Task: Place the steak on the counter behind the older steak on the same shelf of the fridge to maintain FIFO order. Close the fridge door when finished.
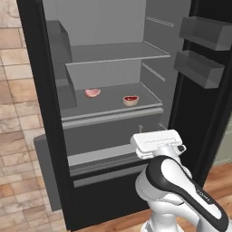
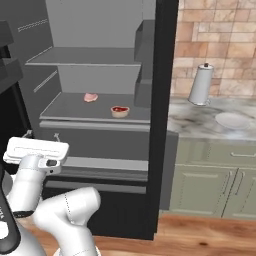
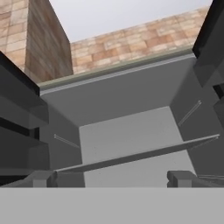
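- The gripper (image 3: 113, 177) was seen with its jaws spread wide and nothing between them, held low in front of the open fridge (image 1: 54, 149) and aimed up into its grey inside. It was judged free for the next step.
- The shelf (image 1: 113, 112), the middle level, was found just above and beyond the gripper, with both pieces of meat lying flat on it.
- The older steak (image 1: 130, 100), darker red with a whitish rim, was set near the shelf's front edge. There it would be reached first, as first-in-first-out order asks.
- The steak (image 1: 92, 93), the paler pink slab, was placed further back and off to one side of the older piece, apart from it. The stocking was judged done.
- The fridge door (image 1: 213, 118) was seen swung wide, its grey bins facing inward. It was judged that closing it was the only step not yet done, and that the gripper would need to be brought round to the door's outer side.
- The table (image 2: 200, 122) beside the fridge carried no meat; a plate (image 2: 231, 120) lay on it.
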